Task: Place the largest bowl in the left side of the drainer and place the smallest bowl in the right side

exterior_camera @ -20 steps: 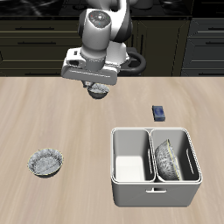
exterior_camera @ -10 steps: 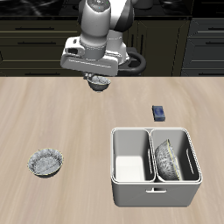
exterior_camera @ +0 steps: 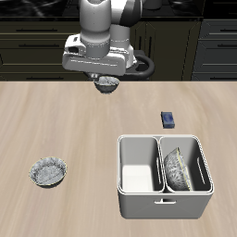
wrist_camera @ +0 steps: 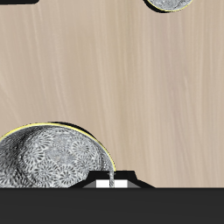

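My gripper (exterior_camera: pixel 106 83) hangs above the back of the table, shut on the rim of the smallest bowl (exterior_camera: pixel 107 87), a tiny crinkly silvery bowl lifted off the wood. In the wrist view this bowl (wrist_camera: pixel 52 162) fills the space just under my fingers (wrist_camera: pixel 112 183). The drainer (exterior_camera: pixel 165 200), a light grey two-compartment tub, stands near the front edge. The largest bowl (exterior_camera: pixel 176 169) stands on its edge inside the drainer's right side. The other compartment shows only its bare floor.
A paler speckled bowl (exterior_camera: pixel 48 171) lies on the table near the front edge, far from the drainer; its rim also shows in the wrist view (wrist_camera: pixel 171 4). A small dark blue block (exterior_camera: pixel 168 118) sits just behind the drainer.
My gripper has risen with the smallest bowl in it and shifted slightly toward the drainer's side. Nothing else has moved.
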